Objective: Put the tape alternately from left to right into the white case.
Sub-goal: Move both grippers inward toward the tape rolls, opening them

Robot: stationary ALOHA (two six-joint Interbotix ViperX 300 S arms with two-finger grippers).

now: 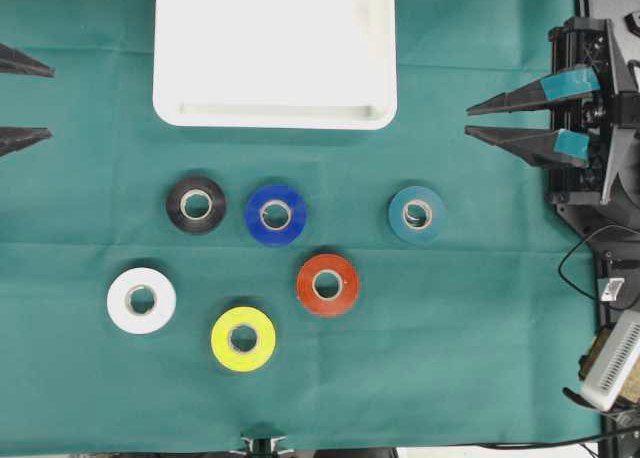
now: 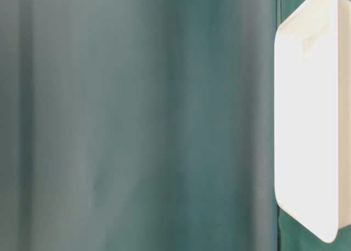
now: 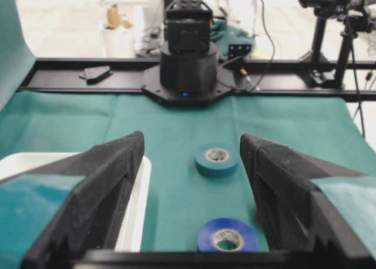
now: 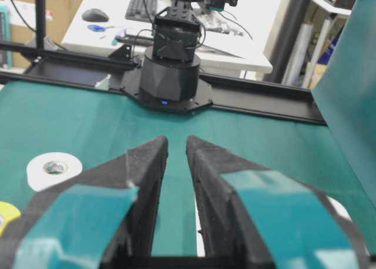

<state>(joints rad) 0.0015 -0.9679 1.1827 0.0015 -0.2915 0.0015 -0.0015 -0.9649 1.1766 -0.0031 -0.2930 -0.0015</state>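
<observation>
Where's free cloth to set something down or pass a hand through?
Free: the strip between the white case and the black roll, blue roll and teal roll; also right of the red roll. Crowded: lower left, around the white roll and yellow roll.

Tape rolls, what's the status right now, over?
Both grippers, left and right, open, holding nothing. Six tape rolls on the green cloth. White case holds none. Nothing blocking.

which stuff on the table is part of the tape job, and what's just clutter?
Job:
black roll
blue roll
teal roll
red roll
white roll
yellow roll
white tray, nothing in it yet

Clutter:
green cloth
cables and a small white box off the right edge
</observation>
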